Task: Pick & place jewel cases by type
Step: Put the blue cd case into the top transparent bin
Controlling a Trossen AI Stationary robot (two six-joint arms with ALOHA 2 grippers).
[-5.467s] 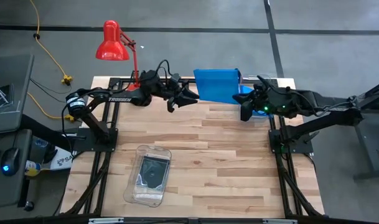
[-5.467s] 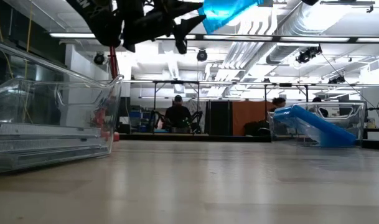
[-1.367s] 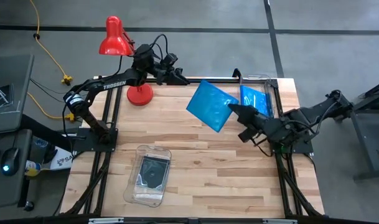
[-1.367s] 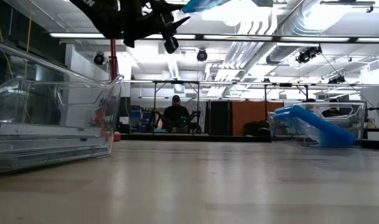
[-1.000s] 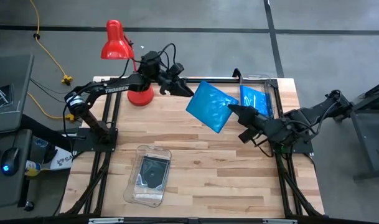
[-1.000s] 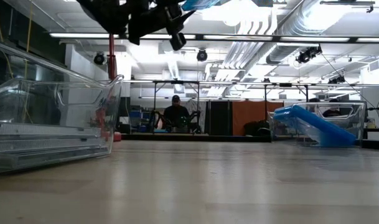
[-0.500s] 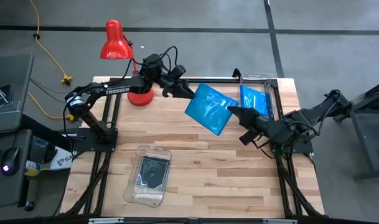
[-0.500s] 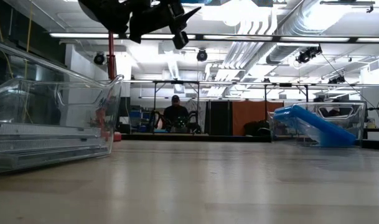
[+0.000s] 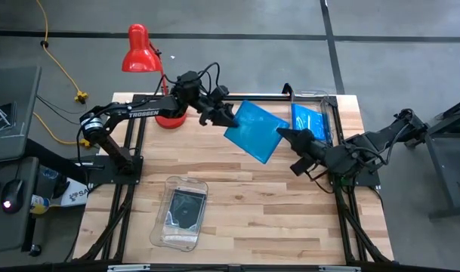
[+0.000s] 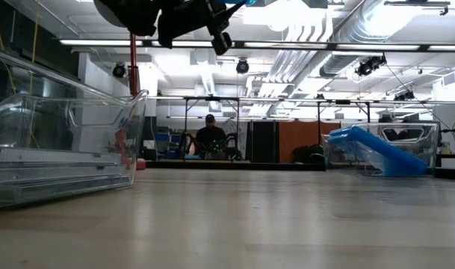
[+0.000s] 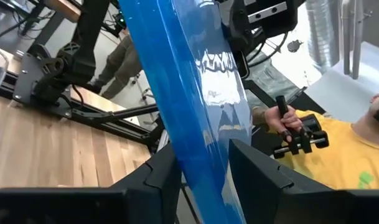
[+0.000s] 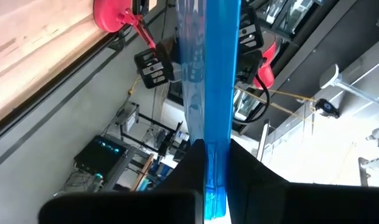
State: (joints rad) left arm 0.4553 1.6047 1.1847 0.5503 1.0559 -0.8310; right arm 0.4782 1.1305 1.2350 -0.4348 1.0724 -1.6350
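A bright blue jewel case (image 9: 252,130) hangs in the air over the table's far middle, between my two arms. My right gripper (image 9: 281,134) is shut on its right corner. My left gripper (image 9: 228,117) is open at the case's far left edge, with one finger on either side of the case (image 11: 201,124). In the right wrist view the case (image 12: 208,74) shows edge-on. Another blue jewel case (image 9: 309,121) leans in the clear bin (image 9: 325,97) at the far right. A dark jewel case (image 9: 186,208) lies in the clear bin (image 9: 169,230) at the near left. My right gripper pinches the blue case's right corner (image 12: 215,140) between its two fingers, coming about level from the table's right. The case is lifted clear of the table, its broad face showing from above. My left gripper's fingers (image 11: 257,174) flank the case's edge; whether they touch it I cannot tell.
A red desk lamp (image 9: 139,49) stands at the far left, its base (image 9: 169,117) partly under my left arm. In the low view the near-left bin (image 10: 63,149) and the far-right bin (image 10: 380,153) stand on the table. People sit in the room beyond.
My left gripper is about where it was, and its fingers now stand on either side of the case's far left edge. The right gripper has moved the case in the air.
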